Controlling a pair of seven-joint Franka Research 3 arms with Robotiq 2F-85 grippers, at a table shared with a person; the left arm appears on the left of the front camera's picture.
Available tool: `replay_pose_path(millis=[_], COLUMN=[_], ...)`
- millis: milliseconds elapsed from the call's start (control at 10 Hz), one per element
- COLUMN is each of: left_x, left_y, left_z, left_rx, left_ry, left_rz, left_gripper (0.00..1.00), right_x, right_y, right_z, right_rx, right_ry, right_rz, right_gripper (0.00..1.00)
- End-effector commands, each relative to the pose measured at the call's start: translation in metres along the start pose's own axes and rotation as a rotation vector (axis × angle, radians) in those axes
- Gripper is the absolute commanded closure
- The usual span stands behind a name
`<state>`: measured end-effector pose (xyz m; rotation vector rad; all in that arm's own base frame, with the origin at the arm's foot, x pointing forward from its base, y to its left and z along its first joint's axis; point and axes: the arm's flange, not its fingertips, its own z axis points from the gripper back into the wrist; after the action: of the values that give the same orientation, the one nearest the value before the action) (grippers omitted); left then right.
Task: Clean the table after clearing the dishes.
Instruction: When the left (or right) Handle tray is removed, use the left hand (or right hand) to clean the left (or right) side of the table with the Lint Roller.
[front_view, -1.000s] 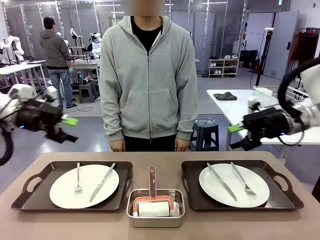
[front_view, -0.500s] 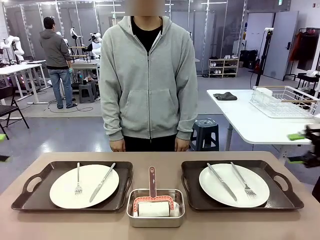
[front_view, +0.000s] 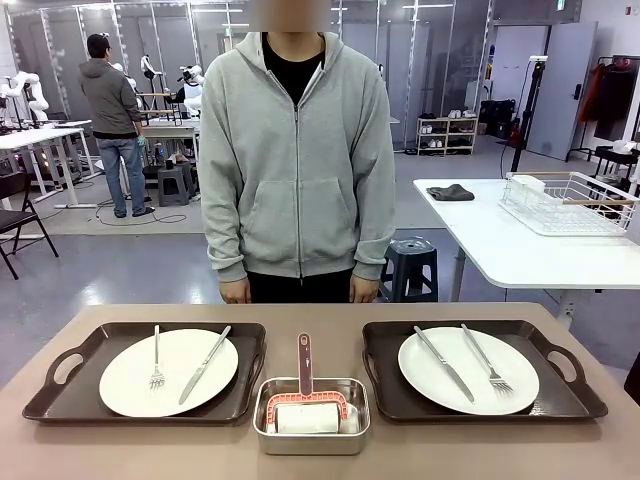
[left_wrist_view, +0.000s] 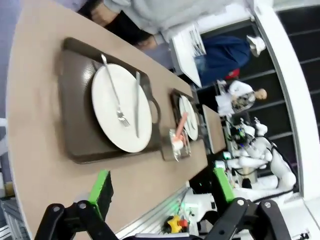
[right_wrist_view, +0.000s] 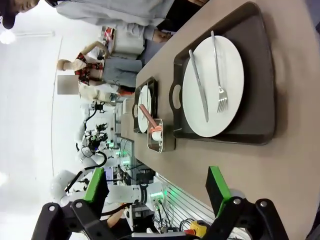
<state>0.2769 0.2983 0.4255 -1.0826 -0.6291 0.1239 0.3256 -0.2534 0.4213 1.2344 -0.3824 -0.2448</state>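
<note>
Two place settings rest on the matte brownish-taupe bench (front_view: 320, 322). In the front view, one round white dinner plate (front_view: 150, 385) lies at lower left on a dark brown rectangular tray with handles (front_view: 60, 385). It carries a silver fork (front_view: 156, 362) and a silver knife (front_view: 205, 365) side by side. A second plate (front_view: 468, 385) lies at lower right on a matching tray (front_view: 578, 388), its knife (front_view: 443, 363) and fork (front_view: 487, 360) angled across it.

Between the two trays, at bottom centre, sits a small steel rectangular pan (front_view: 311, 441). It holds a pink-framed roller (front_view: 305, 410) whose handle points toward the far edge. A person in a grey zip hoodie (front_view: 297, 170) stands at the far side, both hands (front_view: 234, 291) hanging just above the bench edge.

From the left wrist, the left pincer (left_wrist_view: 162, 186) hangs released at the bottom of the frame. Its green pads are spread wide with nothing between them, and the nearer plate (left_wrist_view: 102, 100) shows in the upper middle. From the right wrist, the right pincer (right_wrist_view: 156, 186) is likewise released and empty. It is well apart from the plate (right_wrist_view: 230, 65) at upper right, and the pan (right_wrist_view: 165, 142) shows near the centre of the frame.
</note>
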Motion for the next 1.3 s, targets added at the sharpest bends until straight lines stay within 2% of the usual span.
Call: replay_pose_path(millis=[0,400,500,1200], left_x=[-0.003,0.004,0.006,0.006], left_y=[-0.008,-0.009,-0.01,-0.01], left_z=[-0.002,0.007,0.011,0.011], left_rx=[0.073,0.103,0.08,0.08], left_ry=[-0.049,-0.089,-0.055,-0.055], left_rz=[-0.017,-0.019,-0.04,-0.04], left_gripper=[0.0,0.0,0.0,0.0], right_x=[-0.011,-0.008,-0.005,-0.005], right_y=[0.008,0.009,0.003,0.003], right_z=[-0.002,-0.009,0.003,0.003], right_rx=[-0.03,-0.06,-0.026,-0.026], right_ry=[-0.02,-0.021,-0.021,-0.021], right_rz=[-0.015,-0.021,0.003,0.003], right_gripper=[0.0,0.0,0.0,0.0])
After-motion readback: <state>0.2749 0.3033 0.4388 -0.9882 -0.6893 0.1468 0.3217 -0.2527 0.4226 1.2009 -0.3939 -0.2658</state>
